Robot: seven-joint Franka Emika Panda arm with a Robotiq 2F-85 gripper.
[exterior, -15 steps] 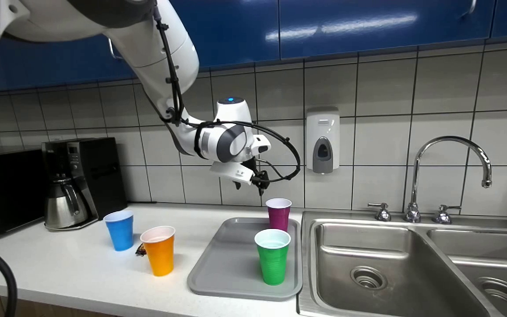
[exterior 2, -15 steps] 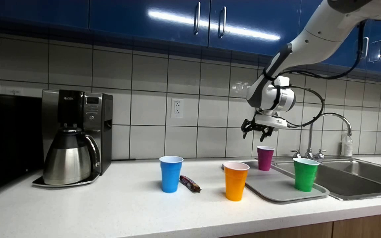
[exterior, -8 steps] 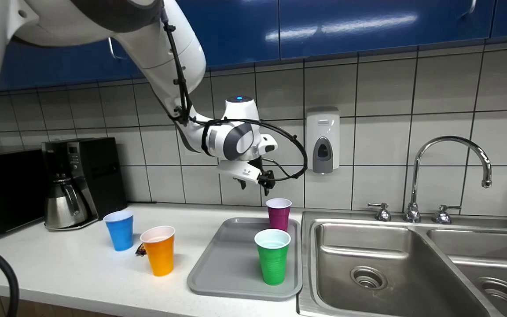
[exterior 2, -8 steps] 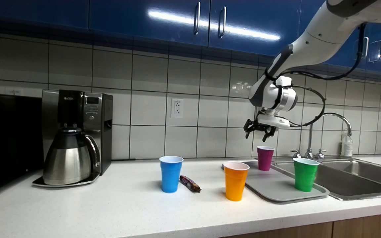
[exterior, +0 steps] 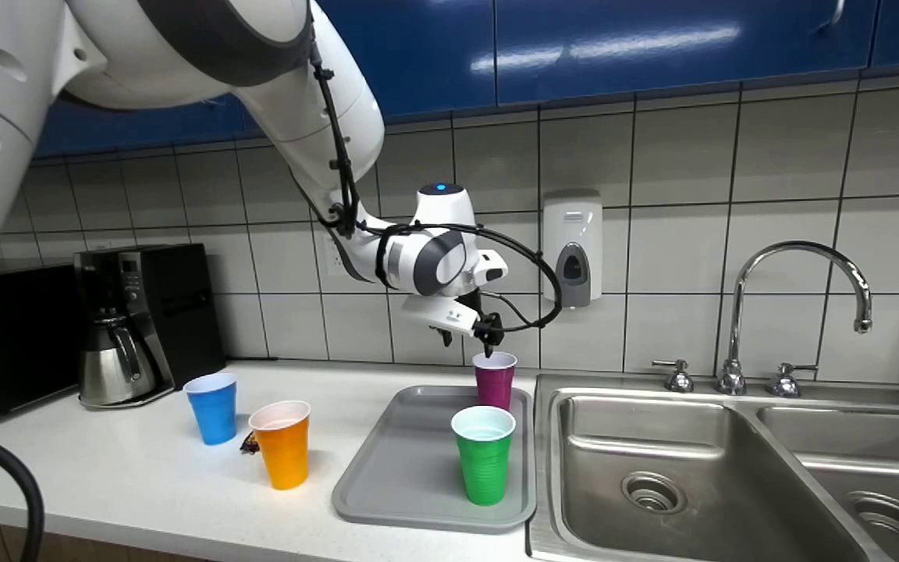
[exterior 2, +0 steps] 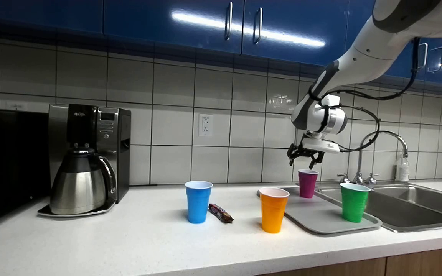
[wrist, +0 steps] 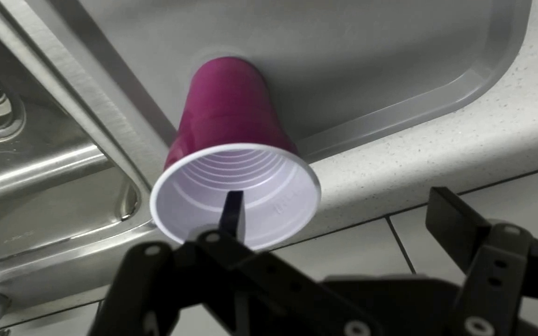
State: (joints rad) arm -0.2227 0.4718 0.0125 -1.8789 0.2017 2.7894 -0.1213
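The gripper point(exterior 2: 301, 166) is sinking and drifting sideways over the last second, bringing its jaws nearer to the purple cup point(exterior 2: 307, 185) below them and narrowing the gap between.

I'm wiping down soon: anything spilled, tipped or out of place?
No spill shows, and the purple cup, green cup, orange cup, and blue cup stand upright. Only the wrapped bar, loose on the counter between the blue and orange ones, looks stray: a lone snack among cups.
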